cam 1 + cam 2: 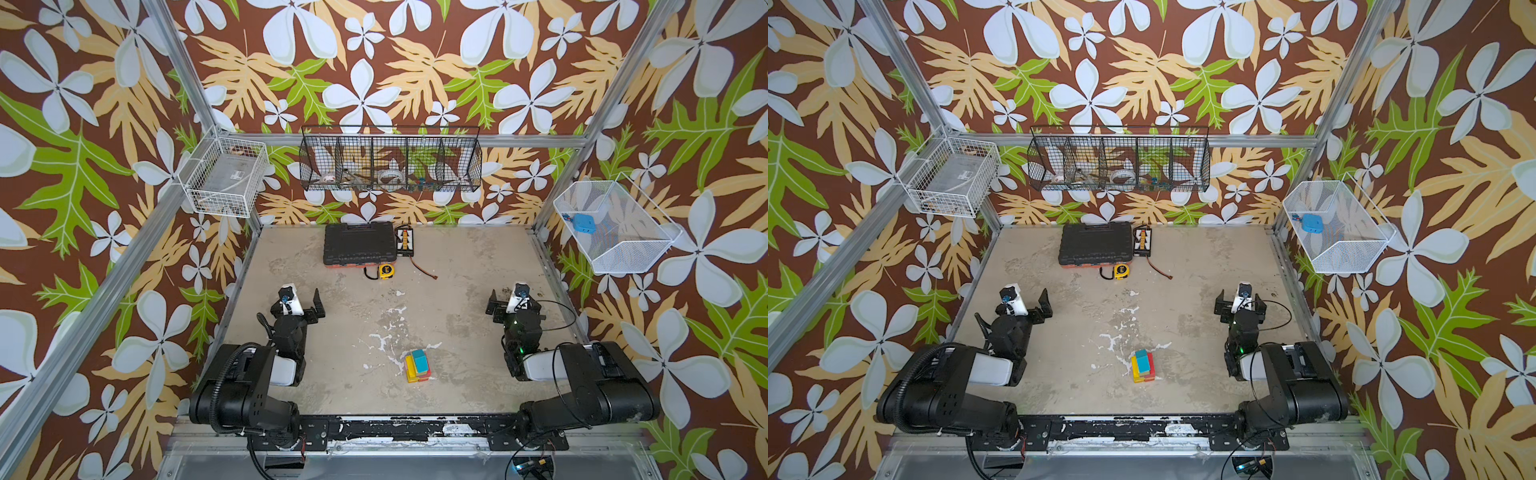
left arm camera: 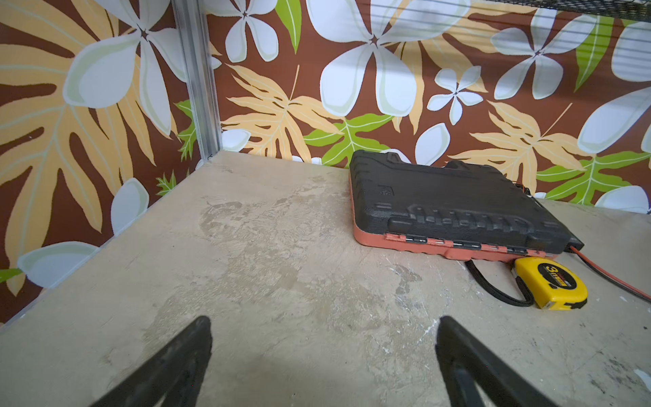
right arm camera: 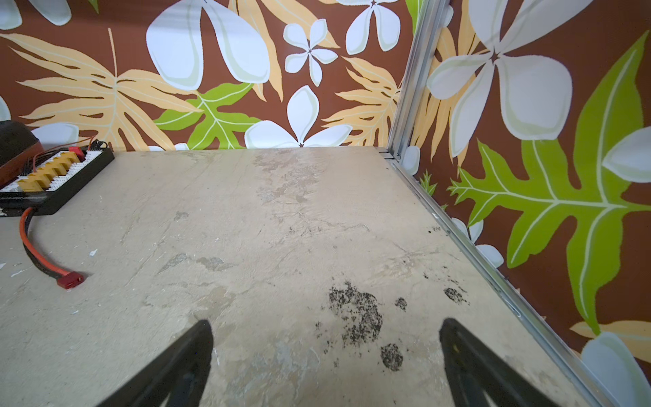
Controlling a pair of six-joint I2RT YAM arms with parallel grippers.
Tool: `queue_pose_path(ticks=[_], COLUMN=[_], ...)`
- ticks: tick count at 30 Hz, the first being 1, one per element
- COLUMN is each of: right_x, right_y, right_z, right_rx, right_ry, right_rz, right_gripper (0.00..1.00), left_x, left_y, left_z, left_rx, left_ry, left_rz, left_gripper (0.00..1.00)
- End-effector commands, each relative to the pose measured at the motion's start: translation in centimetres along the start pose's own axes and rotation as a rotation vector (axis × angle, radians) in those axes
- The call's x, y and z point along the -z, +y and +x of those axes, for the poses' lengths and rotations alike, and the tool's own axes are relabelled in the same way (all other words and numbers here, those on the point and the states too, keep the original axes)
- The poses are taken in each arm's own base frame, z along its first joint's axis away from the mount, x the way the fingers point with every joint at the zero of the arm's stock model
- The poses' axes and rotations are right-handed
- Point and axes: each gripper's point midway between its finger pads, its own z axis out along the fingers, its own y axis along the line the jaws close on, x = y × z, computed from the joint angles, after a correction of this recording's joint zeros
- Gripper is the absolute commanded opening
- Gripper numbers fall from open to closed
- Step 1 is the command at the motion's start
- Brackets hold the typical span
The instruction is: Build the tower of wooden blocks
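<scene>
In both top views the tower (image 1: 417, 365) stands on the desk (image 1: 457, 270), between and behind the claws, touching neither. No wrist view shows it. The left claw (image 2: 324, 327), spread and empty, faces a case (image 2: 458, 211) and tape (image 2: 549, 282). The right claw (image 3: 326, 331), spread too, has a board (image 3: 56, 176) ahead to its left.

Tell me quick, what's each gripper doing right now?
Left gripper: open, holding nothing.
Right gripper: open, holding nothing.

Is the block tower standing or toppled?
Standing. In both top views the tower is one compact stack, with the teal block uppermost and no loose blocks lying on the table around it.
</scene>
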Motion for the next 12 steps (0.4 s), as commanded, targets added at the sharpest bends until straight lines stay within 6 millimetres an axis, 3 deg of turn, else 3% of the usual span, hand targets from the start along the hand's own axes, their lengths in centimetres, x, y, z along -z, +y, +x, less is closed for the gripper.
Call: queue_pose_path(ticks=[1, 12], right_x=[0.01, -0.08], right_y=[0.12, 0.15], right_z=[-0.72, -0.72], right_rx=[0.004, 0.005], right_ry=[-0.03, -0.027], right_rz=[-0.007, -0.008], right_gripper=[1.0, 1.0], left_x=[-0.07, -0.04], left_y=[0.09, 0.09], left_z=[-0.7, -0.66], left_rx=[-0.001, -0.002], left_ry=[-0.027, -0.026], left_rz=[-0.009, -0.009], left_gripper=[1.0, 1.0])
